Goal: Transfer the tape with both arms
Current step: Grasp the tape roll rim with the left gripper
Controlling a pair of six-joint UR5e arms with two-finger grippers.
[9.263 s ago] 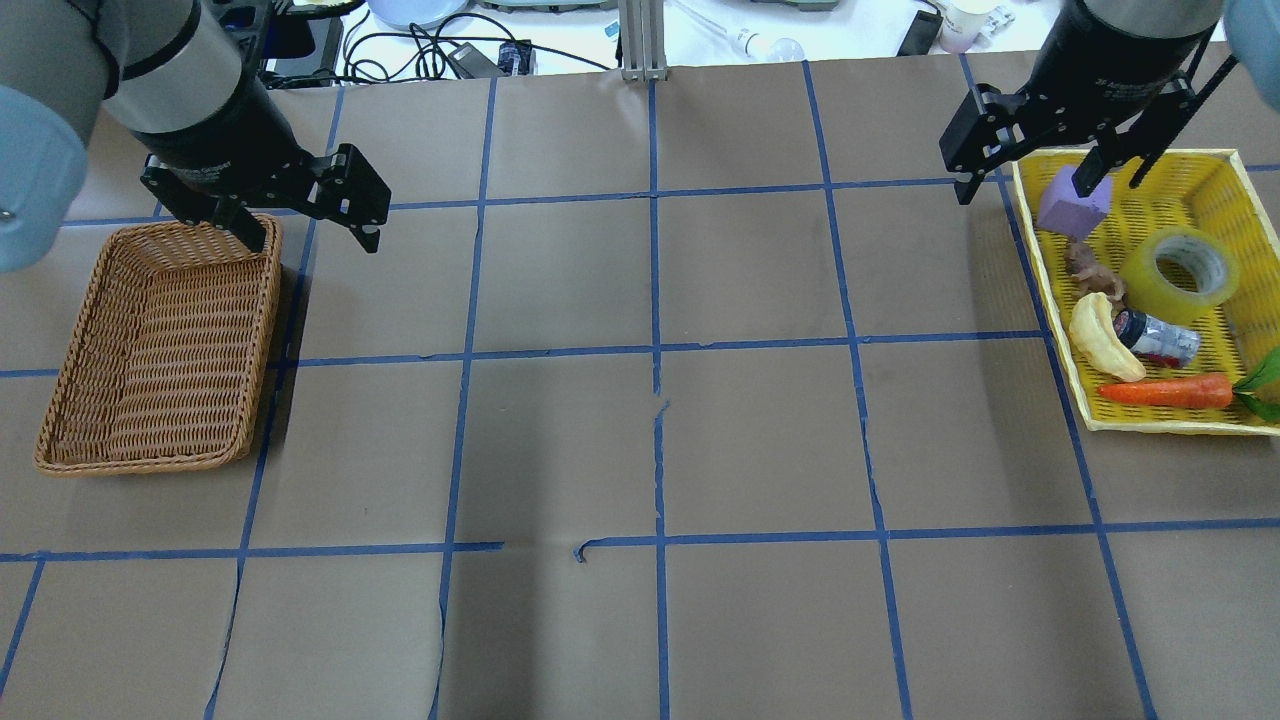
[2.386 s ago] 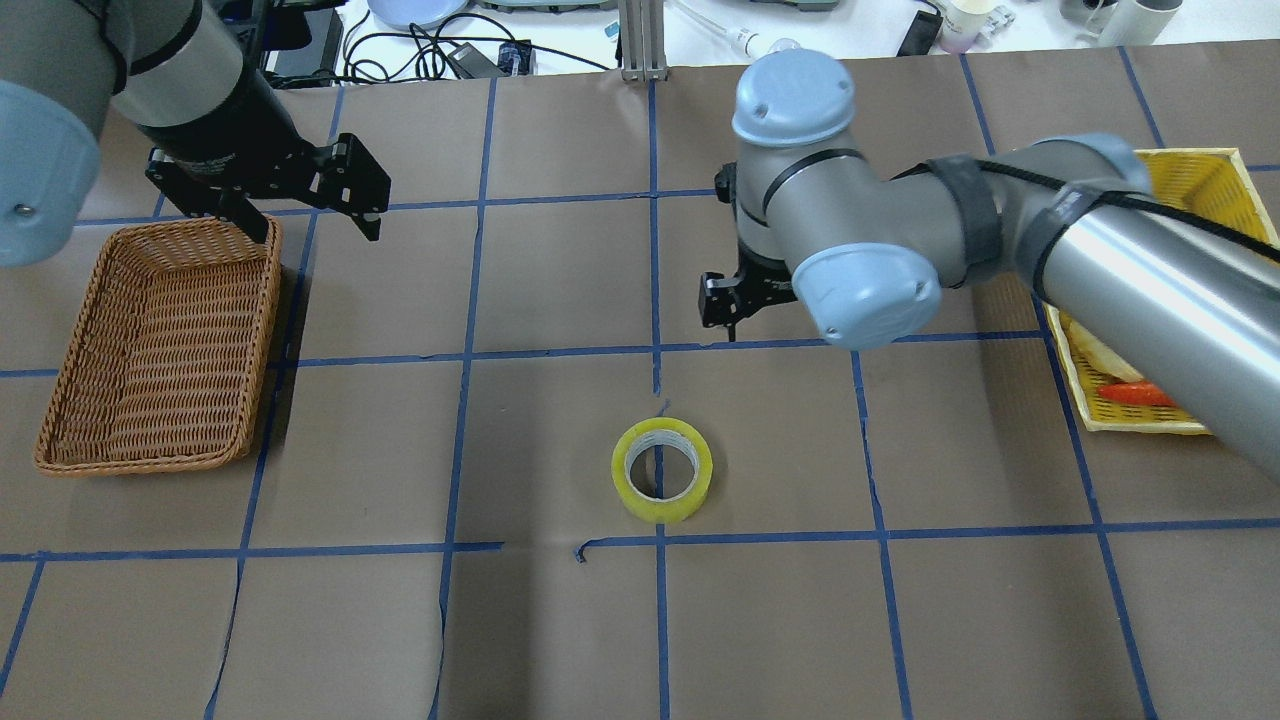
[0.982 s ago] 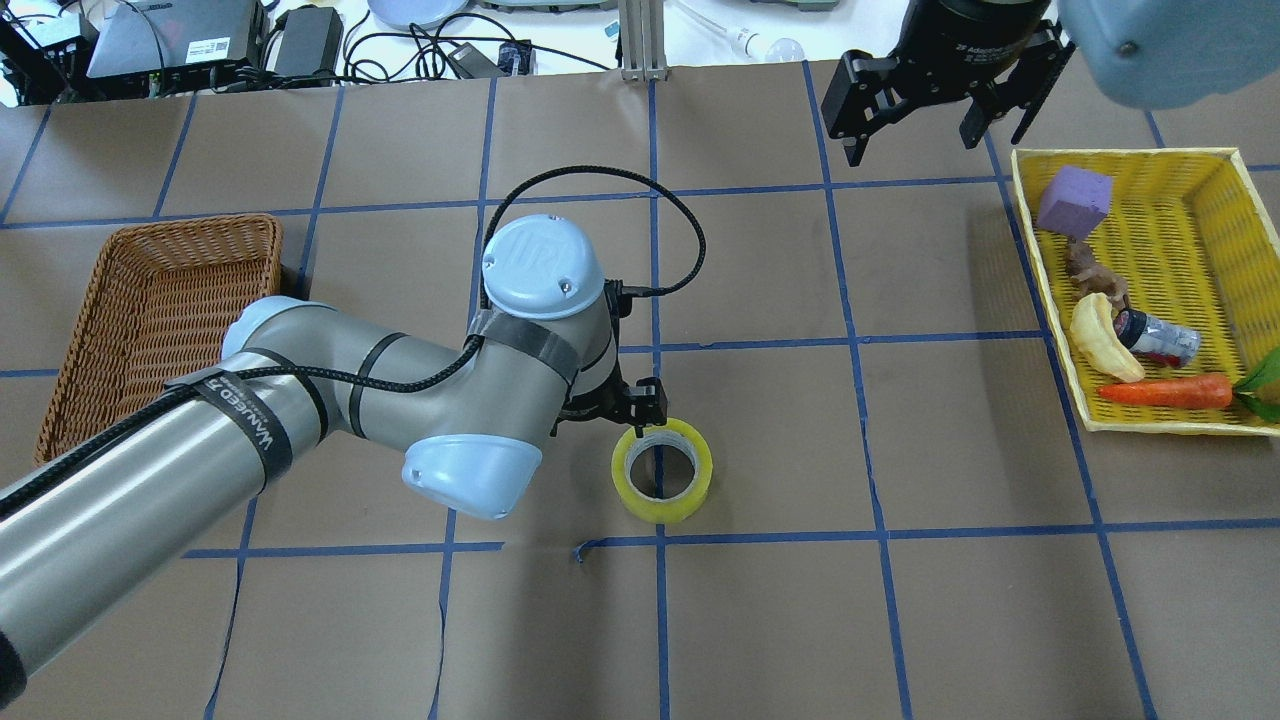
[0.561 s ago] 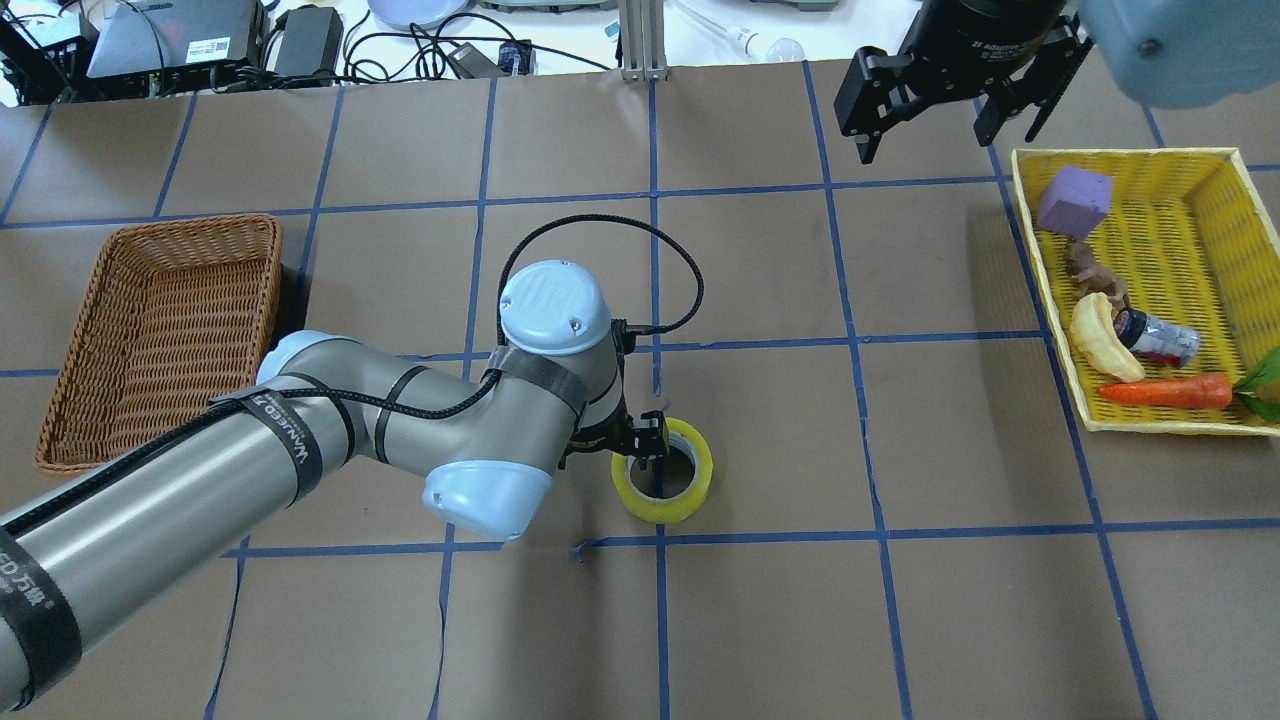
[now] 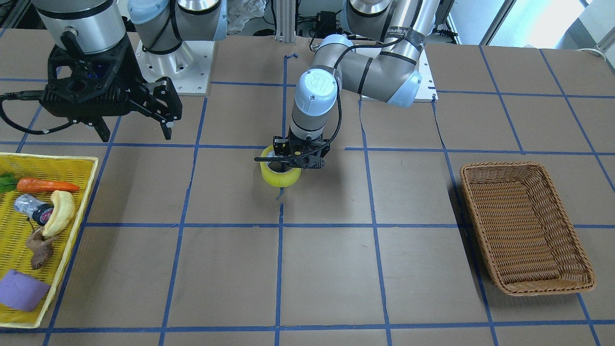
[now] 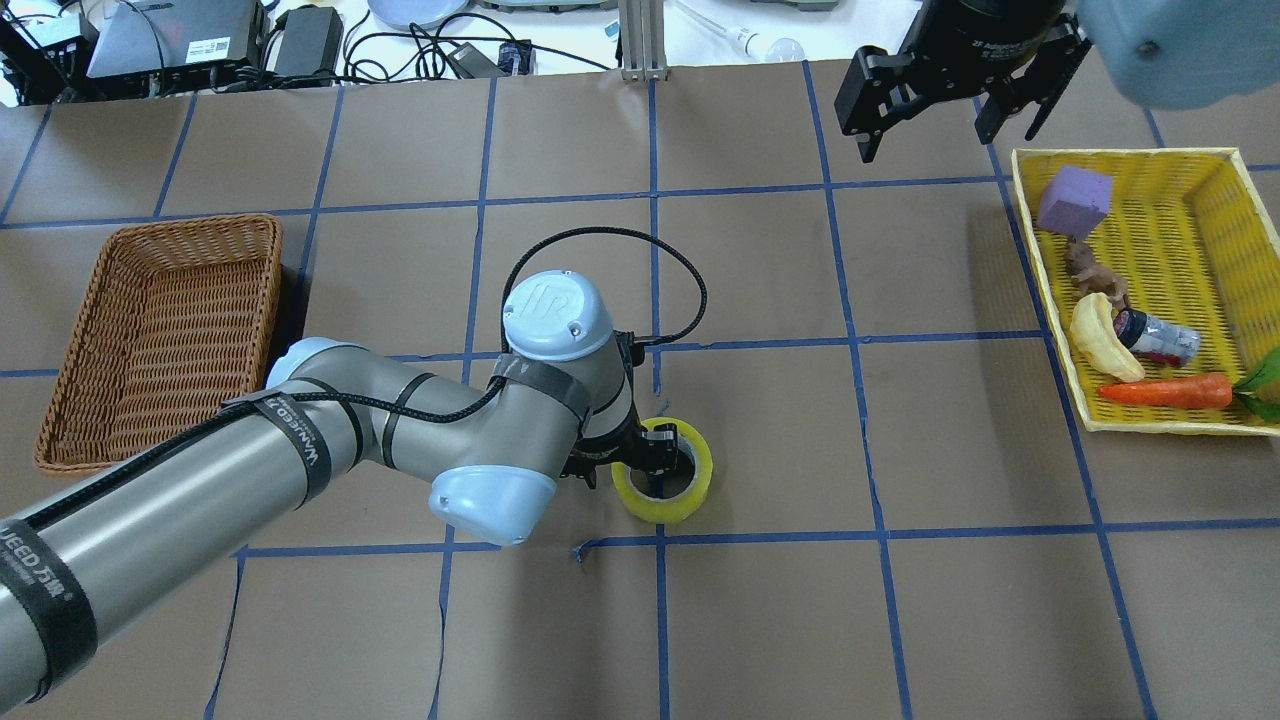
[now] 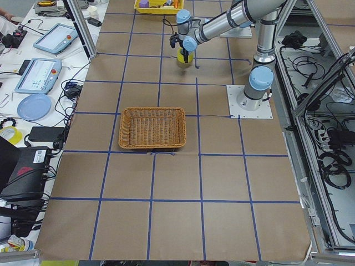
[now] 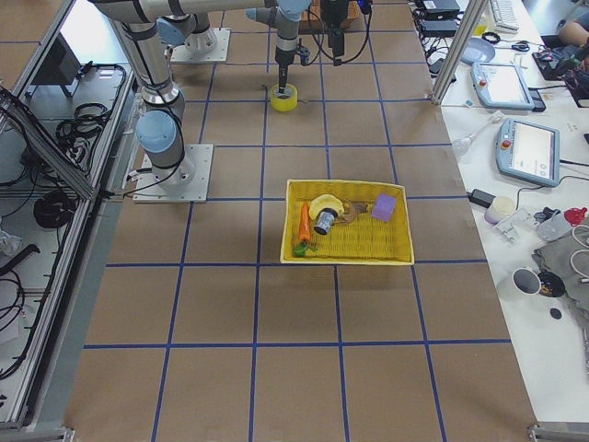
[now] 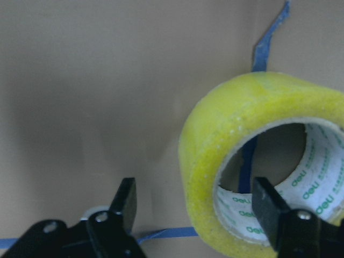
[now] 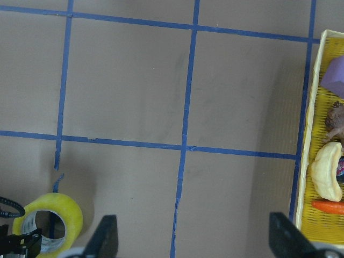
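The yellow tape (image 6: 668, 506) lies flat on the table's middle, its pale core up; it also shows in the front view (image 5: 281, 180), the left wrist view (image 9: 226, 134) and the right wrist view (image 10: 67, 210). My left gripper (image 6: 650, 460) is down at the roll and open. It straddles the roll's near wall: in the left wrist view one finger (image 9: 269, 207) is inside the core and the other finger (image 9: 125, 203) is outside. I cannot tell whether they touch the roll. My right gripper (image 6: 925, 135) is open and empty, high at the back right.
A brown wicker basket (image 6: 60, 400) stands at the left. A yellow basket (image 6: 1200, 200) at the right holds a purple block (image 6: 1075, 200), a pale banana (image 6: 1100, 340), a carrot (image 6: 1165, 392) and a small bottle. Cables and devices lie beyond the far edge.
My left gripper has moved across and come far down over the tape's wall. The tape has gone from the yellow basket to the table, and my right gripper has moved a little.
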